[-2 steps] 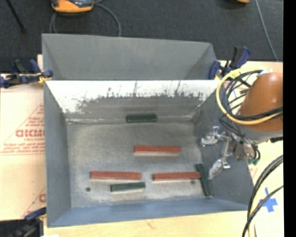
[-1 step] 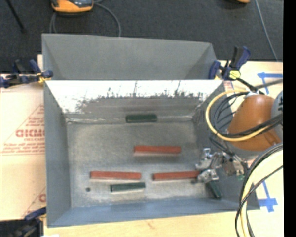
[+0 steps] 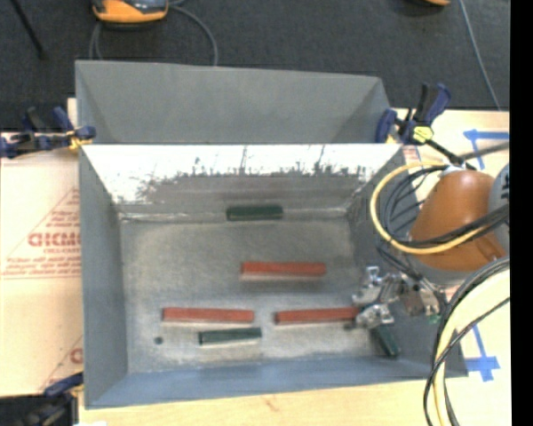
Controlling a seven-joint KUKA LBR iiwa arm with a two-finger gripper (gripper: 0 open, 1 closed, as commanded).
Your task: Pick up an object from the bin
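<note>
**A:** Where's the gripper (image 3: 371, 312)?

**B:** Low in the bin (image 3: 102, 264), in the near right corner. It's down by the floor, right at the right-hand end of a red bar (image 3: 313, 316) that lies flat along the near side.

**A:** Is it holding the bar?

**B:** Can't tell. From here I can't see whether the gripper is open or closed. It's either touching the bar's end or just beside it, and I can't say which.

**A:** Anything else close by?

**B:** A short dark green piece (image 3: 386, 344) just on the near side of the gripper, tilted, by the right wall.

**A:** And the rest?

**B:** All lying flat, none touching. There's a second red bar (image 3: 282, 271) mid-floor and a third red bar (image 3: 207, 314) near left. A dark green bar (image 3: 229, 335) sits just beside that third one on its near side. A far green bar (image 3: 254, 211) lies by the back wall.

**A:** The arm?

**B:** It comes in from the right — the orange cover (image 3: 453, 224) sits over the right rim, with cables (image 3: 391, 211) looped around it.
</note>
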